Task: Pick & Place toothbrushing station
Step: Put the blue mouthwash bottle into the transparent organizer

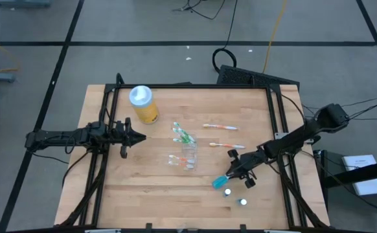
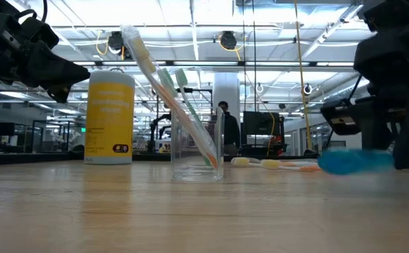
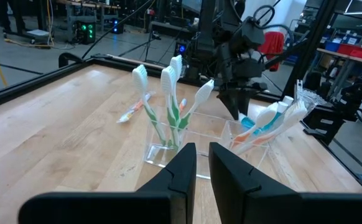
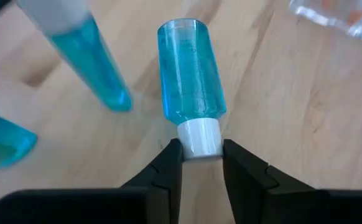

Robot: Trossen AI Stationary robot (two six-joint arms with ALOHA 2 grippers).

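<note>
Tube (image 4: 190, 93) cap pinched between right jaws.

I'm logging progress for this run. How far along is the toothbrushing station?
Done: some toothbrushes stand in the clear cups. In hand: the right gripper has its jaws closed on the white cap of a teal tube. Left: two toothbrushes lie on the table, two tubes stand near its edge. The left gripper waits beside the yellow bottle.

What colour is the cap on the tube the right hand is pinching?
White, on a teal tube; clearest in the right wrist view, cap.
</note>
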